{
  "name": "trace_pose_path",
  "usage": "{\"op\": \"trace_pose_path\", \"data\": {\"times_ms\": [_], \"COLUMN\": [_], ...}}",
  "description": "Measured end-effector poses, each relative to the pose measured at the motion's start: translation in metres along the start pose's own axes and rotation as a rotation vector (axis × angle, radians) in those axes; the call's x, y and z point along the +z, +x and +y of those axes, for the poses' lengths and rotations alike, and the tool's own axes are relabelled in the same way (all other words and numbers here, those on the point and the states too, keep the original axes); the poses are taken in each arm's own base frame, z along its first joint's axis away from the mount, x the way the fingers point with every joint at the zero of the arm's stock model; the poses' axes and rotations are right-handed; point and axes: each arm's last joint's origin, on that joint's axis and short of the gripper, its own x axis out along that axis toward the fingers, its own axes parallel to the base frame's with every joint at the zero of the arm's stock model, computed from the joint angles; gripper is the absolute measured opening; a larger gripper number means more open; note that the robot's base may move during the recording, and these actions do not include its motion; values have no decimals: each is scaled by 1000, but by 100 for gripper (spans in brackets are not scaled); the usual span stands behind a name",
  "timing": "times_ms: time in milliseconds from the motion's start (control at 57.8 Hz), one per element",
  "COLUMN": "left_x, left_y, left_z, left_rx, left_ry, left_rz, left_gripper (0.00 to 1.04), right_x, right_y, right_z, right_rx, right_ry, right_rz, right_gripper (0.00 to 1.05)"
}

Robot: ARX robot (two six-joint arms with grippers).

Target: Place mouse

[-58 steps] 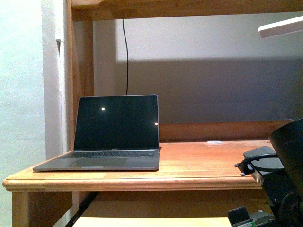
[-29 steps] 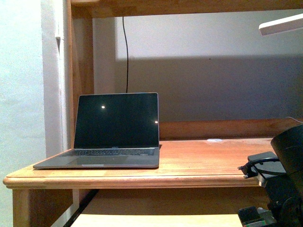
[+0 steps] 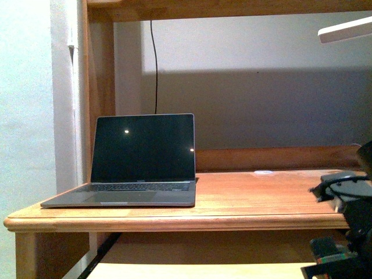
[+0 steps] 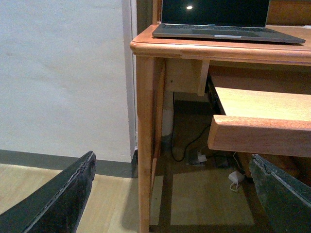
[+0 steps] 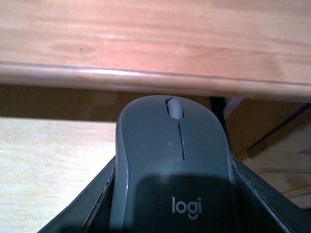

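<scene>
Gripping the mouse [image 5: 172,160] by its sides, wheel facing forward, the right gripper [image 5: 174,204] sits just short of the bench [image 5: 146,77] at its rounded front edge, probably ready to lift it over the lip. Low near the front left corner, the left gripper [image 4: 170,204] hangs empty, fingers wide apart. Beyond, the right half is bare wood, with a laptop [image 3: 139,157] at front left and a white disc [image 3: 263,174] near the back edge.

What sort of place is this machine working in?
Probably a home office or study corner. A wooden desk carries an open laptop, a pull-out shelf sits under the desktop, and a mouse is held near the desk's edge. Cables lie on the floor below.
</scene>
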Motion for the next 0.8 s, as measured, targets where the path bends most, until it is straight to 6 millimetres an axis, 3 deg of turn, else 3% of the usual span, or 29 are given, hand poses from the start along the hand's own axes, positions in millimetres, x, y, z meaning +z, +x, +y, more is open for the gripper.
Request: {"op": "trace_pose_path", "data": {"times_ms": [156, 294, 554, 796], "left_x": [0, 0, 0, 0], "left_y": [0, 0, 0, 0], "left_z": [0, 0, 0, 0], "left_rx": [0, 0, 0, 0], "left_ry": [0, 0, 0, 0], "left_rz": [0, 0, 0, 0], "left_gripper": [97, 97, 97, 97], "right_x": [37, 67, 90, 103], "right_y": [-9, 0, 50, 99], "right_z": [6, 33, 88, 118], "right_rx": [10, 39, 20, -33], "right_ry": [20, 24, -3, -26], "right_rz": [-94, -139, -108, -96], "right_gripper": [56, 56, 56, 56]}}
